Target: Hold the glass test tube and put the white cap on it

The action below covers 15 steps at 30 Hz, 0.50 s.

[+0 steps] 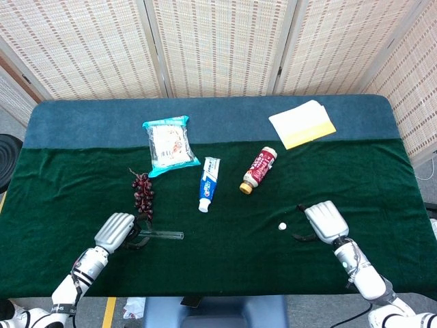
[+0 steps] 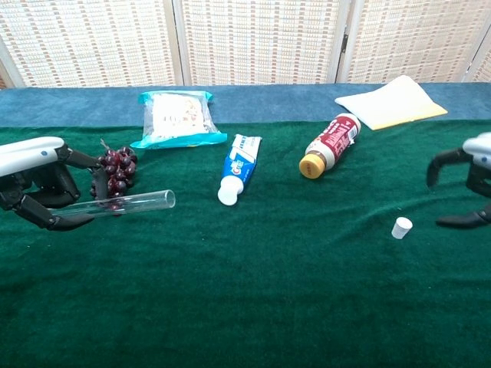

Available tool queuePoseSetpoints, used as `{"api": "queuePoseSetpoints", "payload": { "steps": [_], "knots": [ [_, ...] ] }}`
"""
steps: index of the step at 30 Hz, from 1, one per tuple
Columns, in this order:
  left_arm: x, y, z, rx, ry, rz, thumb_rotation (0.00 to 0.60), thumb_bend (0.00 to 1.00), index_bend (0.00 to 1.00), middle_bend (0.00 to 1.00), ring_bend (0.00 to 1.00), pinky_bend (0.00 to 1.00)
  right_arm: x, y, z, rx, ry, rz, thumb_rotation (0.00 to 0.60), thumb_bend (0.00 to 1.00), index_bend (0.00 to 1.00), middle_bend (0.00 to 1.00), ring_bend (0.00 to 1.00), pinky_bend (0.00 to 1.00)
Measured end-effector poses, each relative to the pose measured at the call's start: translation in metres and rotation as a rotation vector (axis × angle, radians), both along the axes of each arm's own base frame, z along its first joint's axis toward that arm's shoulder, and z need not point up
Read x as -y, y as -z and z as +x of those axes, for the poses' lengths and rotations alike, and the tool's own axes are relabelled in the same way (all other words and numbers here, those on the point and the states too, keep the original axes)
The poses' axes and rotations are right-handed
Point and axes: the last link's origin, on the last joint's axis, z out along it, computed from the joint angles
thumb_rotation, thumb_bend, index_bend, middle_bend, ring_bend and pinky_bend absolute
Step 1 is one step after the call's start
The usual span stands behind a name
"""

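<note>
Left hand [image 2: 34, 184] grips the clear glass test tube [image 2: 130, 203] near-left; the small white cap [image 2: 401, 227] stands free on the green cloth.
Chest view shows the right hand [image 2: 472, 188] released, fingers apart beside the cap; labels are unreadable.

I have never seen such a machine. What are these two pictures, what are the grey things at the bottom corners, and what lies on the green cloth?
The grey things are the two hands of a robot with two arms. One picture looks down from its head, the other looks forward from its chest.

The left hand holds a clear glass test tube, lying level. The right hand is open and holds nothing; a small white cap stands on the green cloth beside it, apart from the fingers.

Also on the table: dark red grapes, a sealed snack packet with blue edges, a blue and white toothpaste tube, a small red-labelled bottle lying down, and a folded white and yellow cloth.
</note>
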Motion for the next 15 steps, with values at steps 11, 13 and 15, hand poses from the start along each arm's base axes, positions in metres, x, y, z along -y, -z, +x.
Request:
{"api": "queuePoseSetpoints", "payload": {
  "steps": [11,13,15],
  "knots": [
    [0.001,-0.001,-0.002,0.000,-0.011,0.004,0.600,0.58,0.68,1.00,0.97,0.96,0.006,0.021,0.004,-0.006,-0.037,0.011,0.319,0.26,0.47,0.95,1.00,1.00],
    [0.001,-0.001,-0.003,-0.002,-0.015,0.003,0.600,0.58,0.68,1.00,0.97,0.96,0.008,0.025,0.005,-0.008,-0.046,0.009,0.392,0.26,0.47,0.96,1.00,1.00],
    [0.001,-0.001,-0.004,-0.001,-0.018,0.003,0.600,0.58,0.68,1.00,0.97,0.96,0.009,0.028,0.006,-0.011,-0.059,0.010,0.450,0.26,0.47,0.96,1.00,1.00]
  ]
}}
